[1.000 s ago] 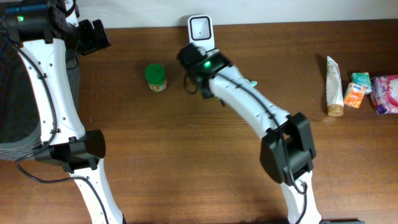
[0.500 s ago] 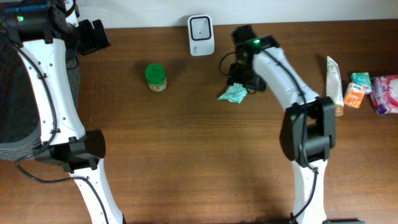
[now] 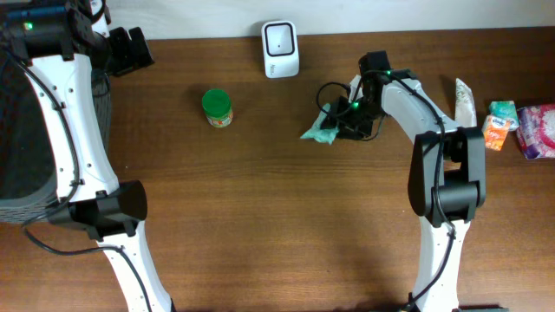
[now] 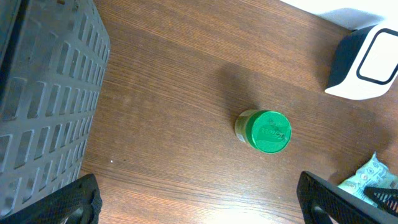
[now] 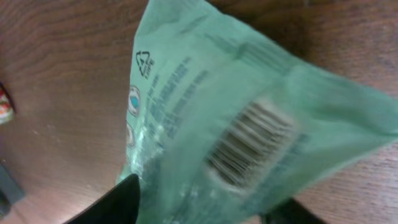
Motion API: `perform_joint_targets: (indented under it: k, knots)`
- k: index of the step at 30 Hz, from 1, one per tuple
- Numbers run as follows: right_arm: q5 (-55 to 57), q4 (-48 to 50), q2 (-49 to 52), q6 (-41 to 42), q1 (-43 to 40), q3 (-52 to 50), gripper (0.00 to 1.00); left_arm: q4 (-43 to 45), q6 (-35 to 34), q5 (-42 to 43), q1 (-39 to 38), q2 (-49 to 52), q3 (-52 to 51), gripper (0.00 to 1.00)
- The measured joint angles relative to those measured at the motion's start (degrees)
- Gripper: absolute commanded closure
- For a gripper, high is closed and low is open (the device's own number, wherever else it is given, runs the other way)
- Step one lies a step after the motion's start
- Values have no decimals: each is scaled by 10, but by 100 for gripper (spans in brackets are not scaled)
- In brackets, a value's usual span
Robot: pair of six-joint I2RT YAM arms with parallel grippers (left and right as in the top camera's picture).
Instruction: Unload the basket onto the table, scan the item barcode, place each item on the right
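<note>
The item is a soft mint-green plastic packet [image 3: 321,131], crumpled and glossy. It sits at the worktop [image 3: 260,217], toward 4 o'clock from the scanner [image 3: 281,49]; whether it rests fully on the wood cannot be told. In the right wrist view its printed face is turned to the camera, with a recycling triangle at 11 o'clock, lines of small text, and a blurred black barcode [image 5: 249,146] on a white patch, running slantwise. Its lower edge lies between the right claw [image 5: 208,202] and its dark fingers. The scanner is a small white unit with a dark-framed rounded window, at the worktop's 12 o'clock edge.
</note>
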Motion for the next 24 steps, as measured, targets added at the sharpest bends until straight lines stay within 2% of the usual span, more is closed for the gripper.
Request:
perform_joint_targets:
  k: [4, 7, 8, 9, 12, 13, 16, 19, 20, 21, 23, 24]
  knots:
    - [-13, -8, 0, -1, 0, 3, 96, 0, 0, 0, 0, 0, 0, 1]
    - [30, -107, 3, -20, 1, 56, 96, -1, 0, 0, 0, 0, 0, 1]
    - [90, -172, 5, -27, 5, 108, 96, -1, 0, 0, 0, 0, 0, 1]
    - [121, -194, 4, -30, 10, 138, 96, 0, 0, 0, 0, 0, 0, 1]
    - [305, -294, 3, -25, 53, 221, 96, 0, 0, 0, 0, 0, 0, 1]
    - [393, -317, 3, -1, 82, 224, 96, 0, 0, 0, 0, 0, 0, 1]
    - [555, -325, 4, 64, 140, 179, 95, 0, 0, 0, 0, 0, 0, 1]
    - [612, -318, 40, 91, 161, 145, 92, 0, 0, 0, 0, 0, 0, 1]
    - [619, -317, 51, 92, 164, 143, 90, 0, 0, 0, 0, 0, 0, 1]
    - [640, -310, 69, 94, 173, 143, 82, 0, 0, 0, 0, 0, 0, 1]
    - [647, -308, 75, 97, 186, 143, 74, 0, 0, 0, 0, 0, 0, 1]
    - [648, -303, 76, 98, 198, 143, 60, 0, 0, 0, 0, 0, 0, 1]
